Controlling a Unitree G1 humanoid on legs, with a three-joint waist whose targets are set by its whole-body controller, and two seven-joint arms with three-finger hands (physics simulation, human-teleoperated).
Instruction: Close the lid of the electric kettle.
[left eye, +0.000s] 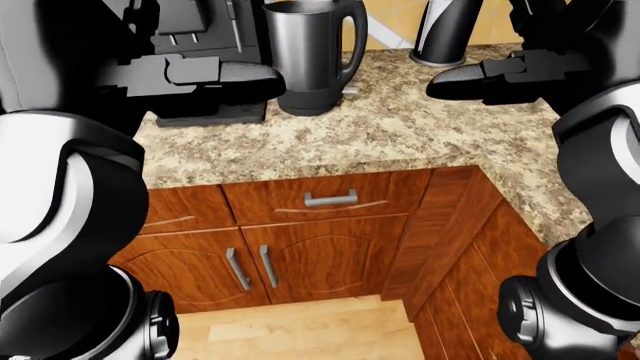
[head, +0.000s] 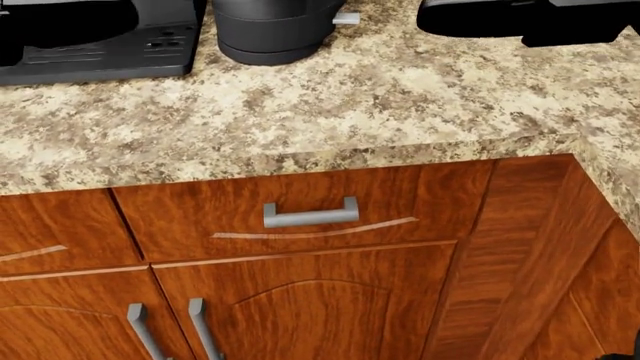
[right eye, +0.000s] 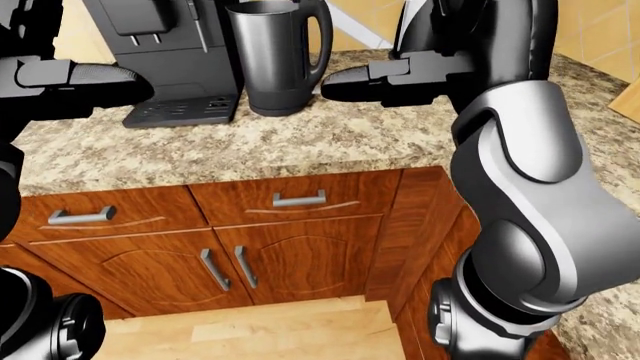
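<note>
The electric kettle (left eye: 308, 56) is steel with a black handle on its right and a black base. It stands upright on the speckled stone counter (head: 390, 97), and only its base (head: 272, 34) shows in the head view. Its mouth looks open at the top of the right-eye view; the lid itself does not show. My left forearm is raised to the left of the kettle; the hand does not show. My right forearm is raised to the kettle's right, apart from it; the hand does not show.
A black coffee machine (right eye: 165, 45) stands directly left of the kettle. A dark cylinder (left eye: 445, 30) stands further along the counter at the top right. Below the counter edge are wooden drawers with a grey handle (head: 310, 214) and cabinet doors. The counter turns a corner at the right.
</note>
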